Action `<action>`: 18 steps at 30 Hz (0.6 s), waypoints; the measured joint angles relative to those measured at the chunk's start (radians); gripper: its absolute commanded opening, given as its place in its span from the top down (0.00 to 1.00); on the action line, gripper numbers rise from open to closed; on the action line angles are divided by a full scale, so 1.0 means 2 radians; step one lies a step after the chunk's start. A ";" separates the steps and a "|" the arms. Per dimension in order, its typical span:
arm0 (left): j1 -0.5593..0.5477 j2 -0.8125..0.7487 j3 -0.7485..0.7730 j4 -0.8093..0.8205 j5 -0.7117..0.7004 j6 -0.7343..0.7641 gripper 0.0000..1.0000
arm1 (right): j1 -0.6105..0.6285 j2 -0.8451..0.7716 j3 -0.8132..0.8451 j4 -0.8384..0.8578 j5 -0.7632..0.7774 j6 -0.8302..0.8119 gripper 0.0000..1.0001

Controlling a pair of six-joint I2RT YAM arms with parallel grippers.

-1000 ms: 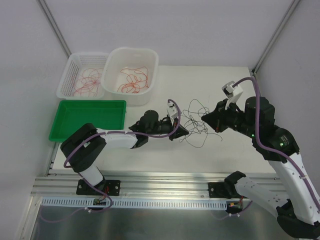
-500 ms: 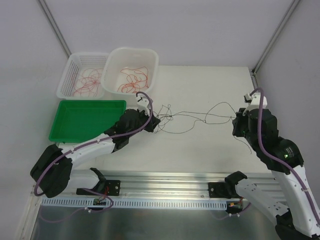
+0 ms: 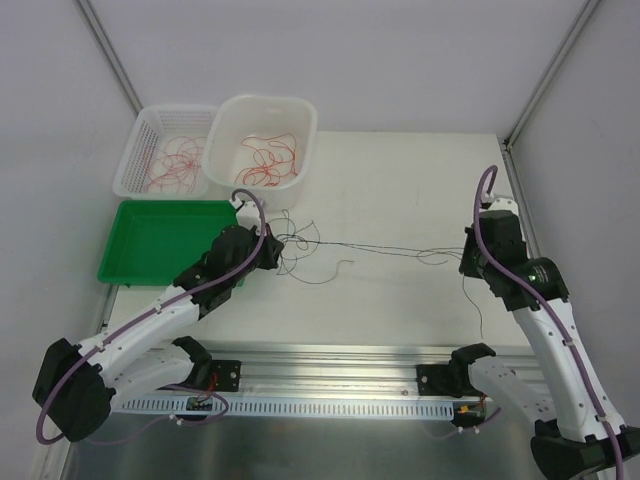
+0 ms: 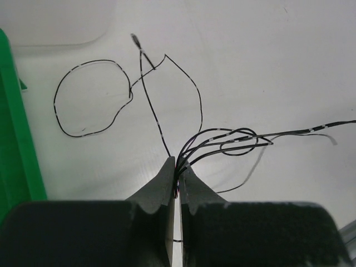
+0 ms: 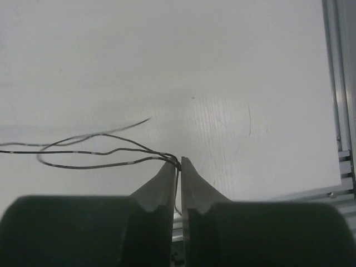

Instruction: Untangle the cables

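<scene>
Thin black cables (image 3: 380, 249) stretch across the white table between my two grippers. My left gripper (image 3: 272, 246) is shut on one end of the bundle, its jaws pinching several black strands (image 4: 222, 139); loose loops (image 4: 92, 97) curl beyond the tips. My right gripper (image 3: 466, 258) is shut on the other end, with black strands (image 5: 100, 150) running left from its tips and one strand (image 3: 476, 300) hanging down. Red and orange cables lie in the white basket (image 3: 178, 165) and the white tub (image 3: 268, 160) at the back left.
A green tray (image 3: 150, 240) lies left of my left gripper, its edge showing in the left wrist view (image 4: 19, 139). The table's right edge and metal rail (image 5: 342, 111) are close to my right gripper. An aluminium rail (image 3: 330, 365) runs along the front.
Both arms have pulled apart, left gripper moving left toward the green tray, right gripper right and nearer. The black tangle has drawn out into a long taut line.
</scene>
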 measured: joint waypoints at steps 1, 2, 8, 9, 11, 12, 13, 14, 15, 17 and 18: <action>0.000 -0.006 -0.001 -0.009 0.000 0.000 1.00 | -0.004 0.001 -0.009 0.001 -0.010 0.002 0.83; 0.000 -0.011 -0.001 -0.016 0.001 -0.001 1.00 | -0.007 0.001 -0.019 0.000 -0.023 0.002 0.80; -0.001 -0.001 0.003 -0.035 0.055 0.009 1.00 | 0.000 0.014 -0.055 0.019 -0.124 -0.006 0.43; -0.004 0.008 0.008 -0.039 0.070 0.014 1.00 | 0.012 0.016 -0.060 0.026 -0.137 -0.010 0.38; -0.021 0.031 0.022 -0.045 0.094 0.021 1.00 | 0.045 0.017 -0.066 0.037 -0.159 -0.015 0.33; -0.034 0.042 0.030 -0.047 0.106 0.026 1.00 | 0.063 0.017 -0.066 0.044 -0.171 -0.020 0.31; -0.047 0.052 0.038 -0.047 0.113 0.030 1.00 | 0.078 0.016 -0.066 0.053 -0.182 -0.024 0.31; -0.055 0.059 0.044 -0.047 0.120 0.031 1.00 | 0.089 0.016 -0.066 0.063 -0.193 -0.027 0.31; -0.064 0.066 0.051 -0.048 0.128 0.032 1.00 | 0.098 0.016 -0.066 0.074 -0.203 -0.030 0.30; -0.077 0.077 0.064 -0.049 0.142 0.033 1.00 | 0.116 0.016 -0.067 0.098 -0.223 -0.034 0.30; -0.080 0.081 0.070 -0.049 0.146 0.033 1.00 | 0.123 0.017 -0.069 0.112 -0.233 -0.036 0.30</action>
